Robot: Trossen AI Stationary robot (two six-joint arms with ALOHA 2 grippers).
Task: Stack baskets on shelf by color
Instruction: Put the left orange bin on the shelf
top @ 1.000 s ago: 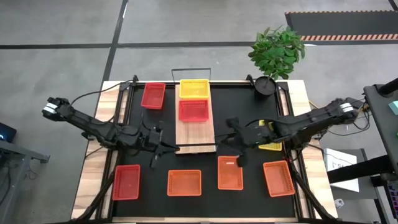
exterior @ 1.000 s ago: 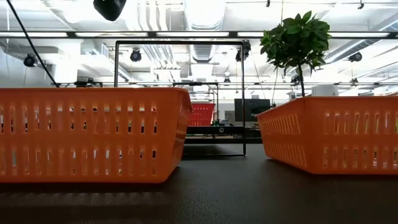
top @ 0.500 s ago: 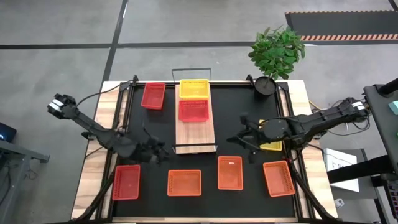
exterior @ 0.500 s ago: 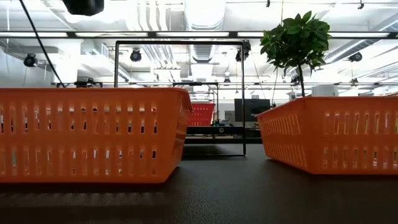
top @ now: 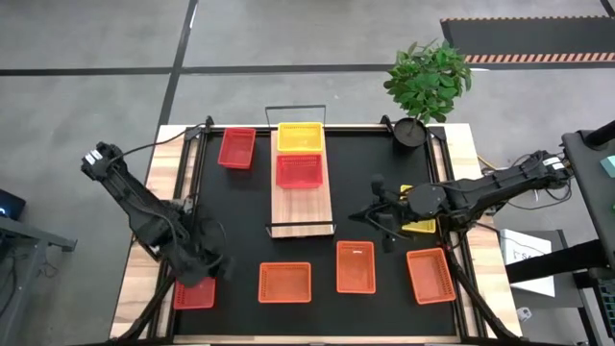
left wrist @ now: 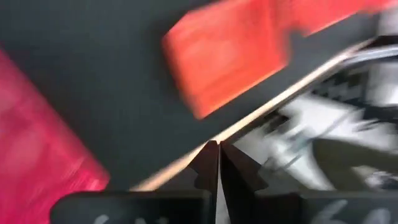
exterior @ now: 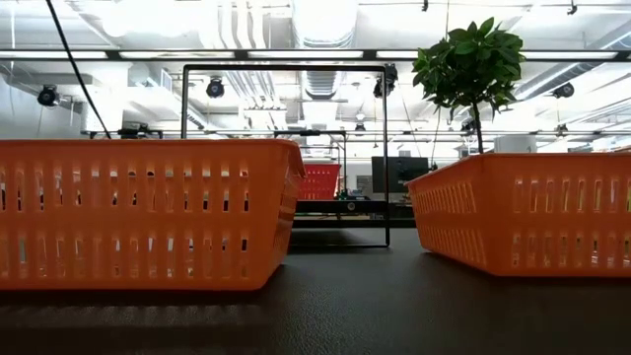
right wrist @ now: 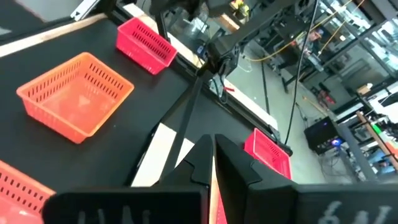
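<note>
Dark left gripper [top: 207, 267] hangs clenched over a red basket [top: 195, 294]; right gripper [top: 377, 219], clenched, hovers beside the shelf [top: 302, 207].

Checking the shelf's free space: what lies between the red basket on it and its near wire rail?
Only bare plank, seen in the high view, between red basket and rail.
</note>
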